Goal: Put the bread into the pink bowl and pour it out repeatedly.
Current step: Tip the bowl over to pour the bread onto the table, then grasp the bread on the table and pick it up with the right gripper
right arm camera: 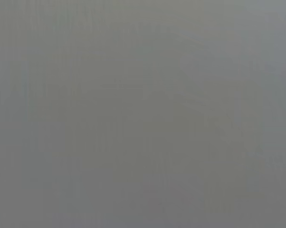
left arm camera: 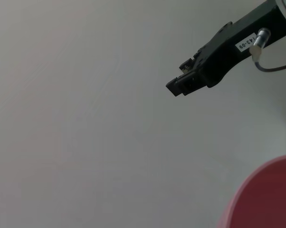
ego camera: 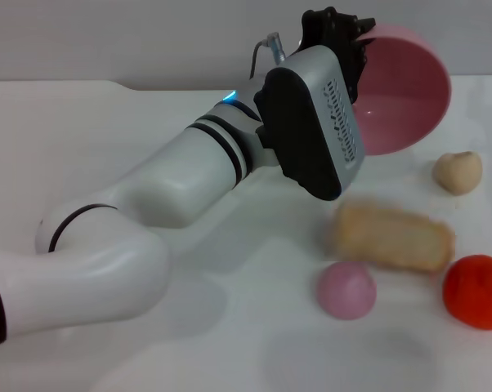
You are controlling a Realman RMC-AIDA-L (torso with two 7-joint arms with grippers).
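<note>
Pink bowl (ego camera: 401, 102): glossy plastic, lifted off the table (ego camera: 107, 122) and tipped on its side, opening facing the camera; reads as the pour-out pose, nothing visible inside.
Left hand (ego camera: 348, 37): at the bowl's upper rim on the arm side, dark fingers over the edge; looks pinched onto the rim, since the bowl hangs tilted in the air with nothing else under it.
Rim grip reason: holding at the edge lets the wrist roll the bowl over to dump, judged from the tilt.
Bread (ego camera: 391, 235): on the table below the hand, nearer the camera, tan side up, smeared outline; lies just under the bowl's opening, so it has likely just dropped out (judgement).
Bread neighbours: small pink dome (ego camera: 346, 289) just beside its near end, red-orange lump (ego camera: 476, 291) close to its far-right end, beige lump (ego camera: 458, 171) apart, beyond the bread and beside the bowl's lower edge.
Left wrist view: pink bowl edge in one corner, the dark right gripper against a plain grey background; confirms the bowl is close to the hand.
Right hand: seen in the left wrist view, at upper right; right wrist view is plain grey, arm probably parked.
Step in hand: end of a pour; the next cycle calls for the bowl set upright and the bread reloaded.
Risk: bread sits tight among the lumps, so a pick there could nudge them.
</note>
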